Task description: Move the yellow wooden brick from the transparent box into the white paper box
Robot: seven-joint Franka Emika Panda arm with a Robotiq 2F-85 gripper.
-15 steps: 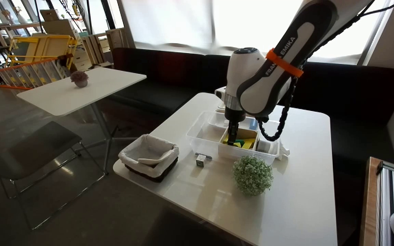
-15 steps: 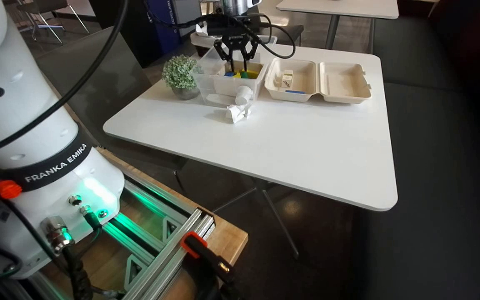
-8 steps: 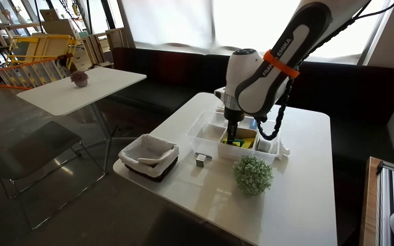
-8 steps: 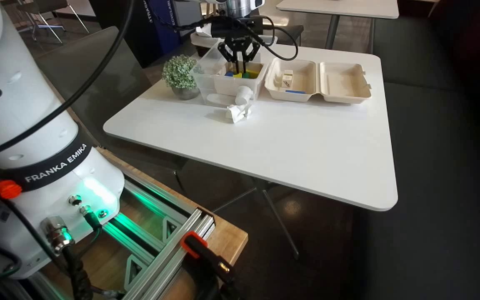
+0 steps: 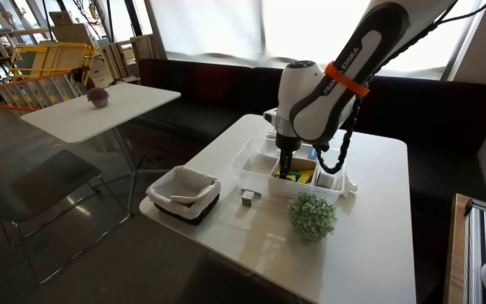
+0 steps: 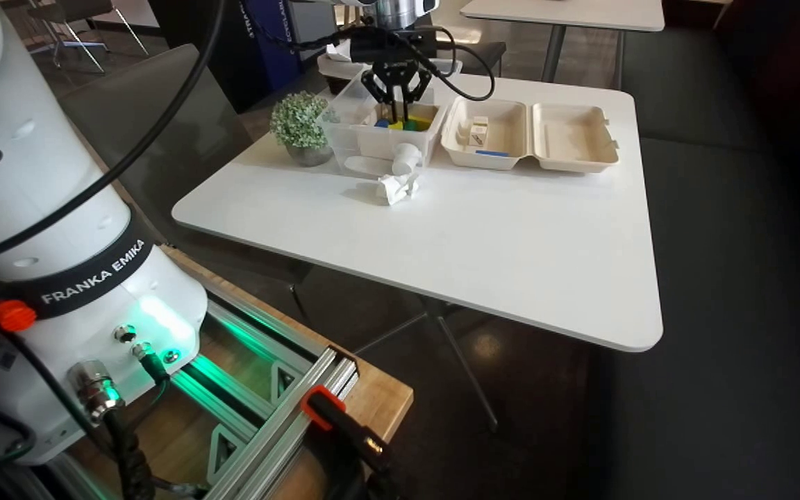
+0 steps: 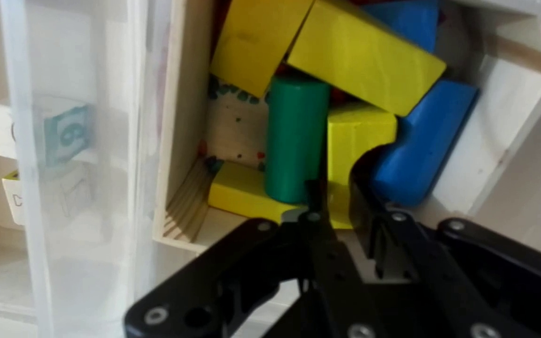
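The transparent box [image 6: 346,142] stands on the table and also shows in an exterior view [image 5: 255,179]. Inside it a light wooden compartment [image 7: 176,117] holds several blocks. My gripper [image 7: 341,183] reaches down into this compartment, its fingers on either side of a yellow wooden brick [image 7: 345,145] and close against it. In both exterior views the gripper [image 6: 400,120] [image 5: 284,175] is over the compartment, fingers narrowly apart. The brick's lower part is hidden by the fingers. The white paper box [image 6: 504,162] lies open beside the transparent box, holding a small white block and a blue piece.
A green cylinder [image 7: 296,141], a blue block [image 7: 421,145] and other yellow blocks [image 7: 367,56] crowd the gripper. A potted plant [image 6: 301,128], crumpled paper [image 6: 396,187] and a lined basket [image 5: 184,192] stand around the transparent box. A small cube [image 5: 247,197] lies near the basket.
The fingers have come together around the yellow brick since one second ago, and the hand has shifted slightly. In the last half second almost nothing has moved.
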